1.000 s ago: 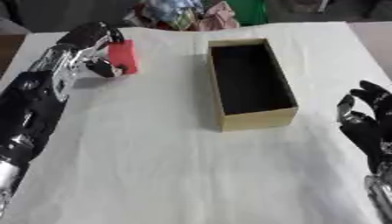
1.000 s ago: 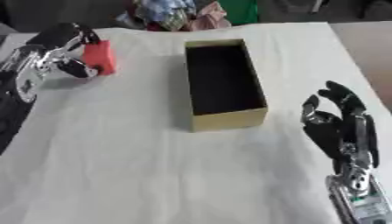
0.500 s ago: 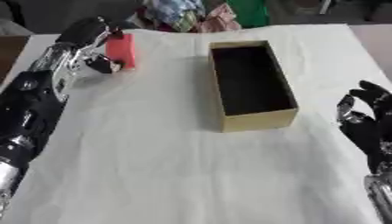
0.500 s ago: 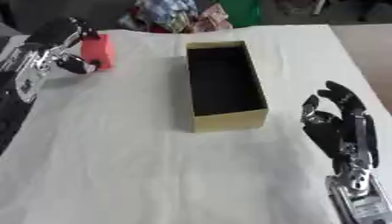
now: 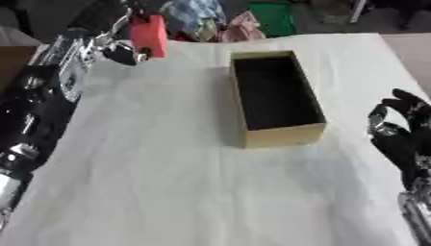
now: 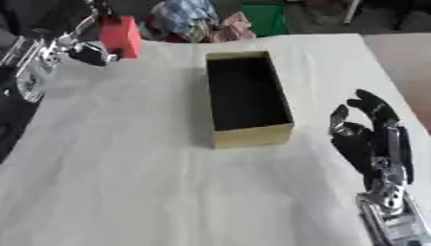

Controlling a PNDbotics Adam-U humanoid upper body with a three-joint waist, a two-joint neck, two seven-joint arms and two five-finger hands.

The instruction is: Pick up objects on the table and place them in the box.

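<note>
Since a second ago the left hand (image 5: 114, 36) has carried the red block (image 5: 149, 34) up and toward the far edge of the table; earlier the block sat lower, over the cloth beside the box, and now it hangs at the table's back left corner, in front of the clutter there. The fingers are curled round the block, pinching it from its left side, with one dark fingertip showing just below it. The block is a plain red cube, about as tall as wide, flat-faced and matte (its far side is hidden by the hand).

The box (image 5: 275, 99) has not shifted. It is an open rectangular carton with tan walls and a black inside, its long side running away from the robot, and nothing shows in it.

The right hand (image 6: 370, 137) hovers at the lower right, well apart from the box, palm toward the camera and fingers up, relaxed and slightly bent, holding nothing. It is black, with a silver wrist below.

The table is covered by a white cloth (image 5: 185, 182) with soft creases. Beyond its far edge lies a heap of coloured things (image 5: 210, 21), among them something green and something blue-patterned, too blurred to name.
</note>
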